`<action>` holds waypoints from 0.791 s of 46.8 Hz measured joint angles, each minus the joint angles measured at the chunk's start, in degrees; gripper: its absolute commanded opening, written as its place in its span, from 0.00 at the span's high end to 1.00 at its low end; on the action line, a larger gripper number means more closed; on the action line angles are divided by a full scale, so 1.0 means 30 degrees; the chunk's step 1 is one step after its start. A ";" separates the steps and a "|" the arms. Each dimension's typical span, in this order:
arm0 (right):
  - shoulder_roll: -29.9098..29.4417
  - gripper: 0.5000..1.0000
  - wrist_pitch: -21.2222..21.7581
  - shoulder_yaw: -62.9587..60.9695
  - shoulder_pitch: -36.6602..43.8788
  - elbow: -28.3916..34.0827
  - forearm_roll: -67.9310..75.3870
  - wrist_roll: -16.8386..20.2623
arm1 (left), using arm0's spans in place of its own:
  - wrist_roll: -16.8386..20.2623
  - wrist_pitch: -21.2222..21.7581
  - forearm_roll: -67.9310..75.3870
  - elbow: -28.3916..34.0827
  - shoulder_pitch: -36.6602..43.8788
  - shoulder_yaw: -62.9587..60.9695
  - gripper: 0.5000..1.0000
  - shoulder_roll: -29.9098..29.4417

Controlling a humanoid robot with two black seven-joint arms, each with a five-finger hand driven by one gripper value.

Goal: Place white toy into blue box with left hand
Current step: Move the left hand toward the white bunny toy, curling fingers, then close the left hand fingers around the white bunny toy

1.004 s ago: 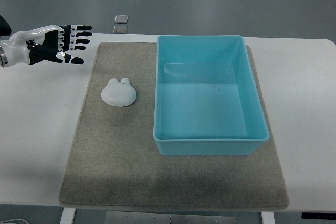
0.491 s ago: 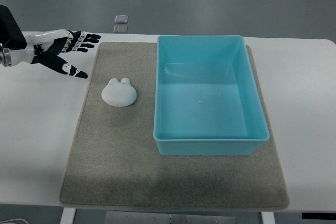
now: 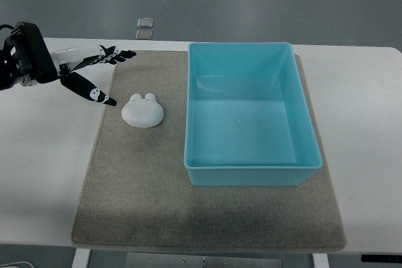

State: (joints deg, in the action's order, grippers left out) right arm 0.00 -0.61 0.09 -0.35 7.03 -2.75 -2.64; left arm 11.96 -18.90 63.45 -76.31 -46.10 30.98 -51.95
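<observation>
White tabletop carries a grey felt mat (image 3: 207,211), and over the mat's far-left corner the left hand (image 3: 88,70) reaches in from the left edge, its fingers (image 3: 116,53) stretched toward the mat and the thumb dropped wide below them, so the hand is spread and holds nothing. A second ago it hung further left over the bare table with its palm turned flat to the camera; since then it has rolled onto its edge and slid toward the mat, and the thumb tip now sits just beside the white toy (image 3: 142,110), not touching it. That reads as the approach to a grasp: the opening between thumb and fingers now faces the toy, which looks like preparation to close around it. The toy itself has not moved; it lies flat on the left part of the mat, near the blue box (image 3: 251,171) but apart from its left wall. The box sits on the mat's right half, nothing inside it. No right hand shows. Grasp, lift and carry all remain ahead.
</observation>
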 measured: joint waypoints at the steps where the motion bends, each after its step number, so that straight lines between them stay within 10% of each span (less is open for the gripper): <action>1: 0.0000 0.13 0.0000 0.0001 0.0000 0.0000 -0.0001 0.0000 | 0.0000 0.0097 0.0087 -0.0014 0.0000 -0.0077 0.04 0.0024; 37: 0.0000 0.13 0.0000 0.0001 0.0000 0.0000 0.0000 0.0000 | -0.0336 0.3288 0.4970 -0.0455 0.0072 -0.2406 0.05 0.1909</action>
State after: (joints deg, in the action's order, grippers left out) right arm 0.00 -0.61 0.09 -0.35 7.03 -2.76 -2.64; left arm 10.95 -9.04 78.36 -77.68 -45.88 23.76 -46.23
